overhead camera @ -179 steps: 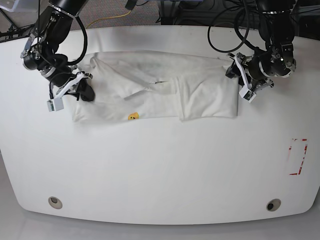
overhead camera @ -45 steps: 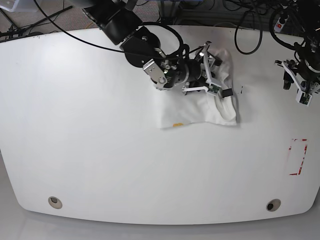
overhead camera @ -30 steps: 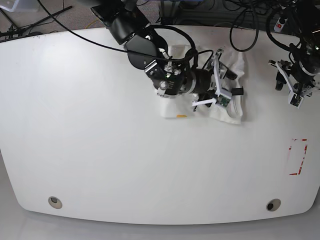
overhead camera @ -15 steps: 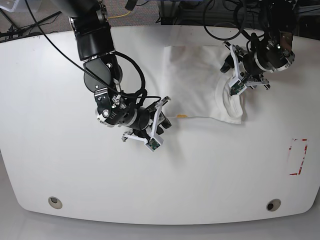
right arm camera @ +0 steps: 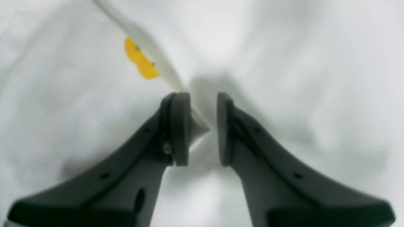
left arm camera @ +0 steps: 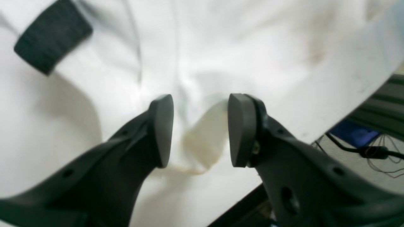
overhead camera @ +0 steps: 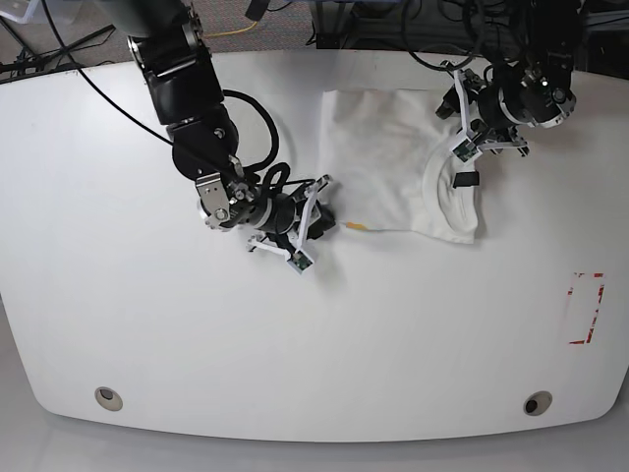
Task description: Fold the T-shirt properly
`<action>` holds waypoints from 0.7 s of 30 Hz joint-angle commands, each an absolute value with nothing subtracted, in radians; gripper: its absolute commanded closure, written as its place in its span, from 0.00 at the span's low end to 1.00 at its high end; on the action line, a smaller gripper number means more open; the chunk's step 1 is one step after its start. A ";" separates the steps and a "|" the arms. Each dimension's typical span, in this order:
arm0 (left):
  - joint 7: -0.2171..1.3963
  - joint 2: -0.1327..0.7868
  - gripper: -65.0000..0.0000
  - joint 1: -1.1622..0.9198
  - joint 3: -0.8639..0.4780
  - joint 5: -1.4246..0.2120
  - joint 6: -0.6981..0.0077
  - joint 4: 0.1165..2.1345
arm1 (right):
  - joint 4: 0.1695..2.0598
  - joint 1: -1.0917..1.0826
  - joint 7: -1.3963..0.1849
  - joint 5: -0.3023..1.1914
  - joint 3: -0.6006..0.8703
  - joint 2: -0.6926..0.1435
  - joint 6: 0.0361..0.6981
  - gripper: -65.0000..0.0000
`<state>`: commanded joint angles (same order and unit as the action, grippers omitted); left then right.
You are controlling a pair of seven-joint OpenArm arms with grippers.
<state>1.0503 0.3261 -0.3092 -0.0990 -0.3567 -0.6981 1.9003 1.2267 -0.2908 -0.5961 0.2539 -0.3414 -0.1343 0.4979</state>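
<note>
Since a moment ago the right gripper point(right arm camera: 203, 129) shifted onto the T-shirt point(overhead camera: 378, 162) corner, nearly closed on its hem beside the unreadable yellow tag point(right arm camera: 140, 60); left gripper point(left arm camera: 200, 129) gapes empty.

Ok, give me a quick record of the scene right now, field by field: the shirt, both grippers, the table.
T-shirt: white, folded into a compact rectangle, neckline at its right end
Yellow tag: on the hem near the right gripper
Black tag: on the fabric near the left gripper
Left gripper: open, over the collar area
Right gripper: jaws narrowly apart at a corner of fabric; grip unclear
Table: white
</note>
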 joint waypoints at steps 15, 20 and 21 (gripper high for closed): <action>1.050 0.400 0.61 0.019 -0.005 -0.355 -0.698 1.641 | 1.403 -0.094 -0.595 0.134 -0.349 -0.176 0.506 0.80; 1.050 0.449 0.61 0.101 0.051 -0.355 -0.698 1.641 | 1.477 -0.018 -0.596 0.134 -0.354 -0.174 0.506 0.80; 1.050 0.456 0.61 0.113 0.061 -0.355 -0.698 1.641 | 1.492 -0.007 -0.596 0.134 -0.363 -0.173 0.506 0.80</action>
<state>1.0503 0.4565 0.1128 0.0606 -0.3552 -0.6981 1.6410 1.4922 -0.0069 -0.5961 0.1343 -0.3629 -0.1726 0.5056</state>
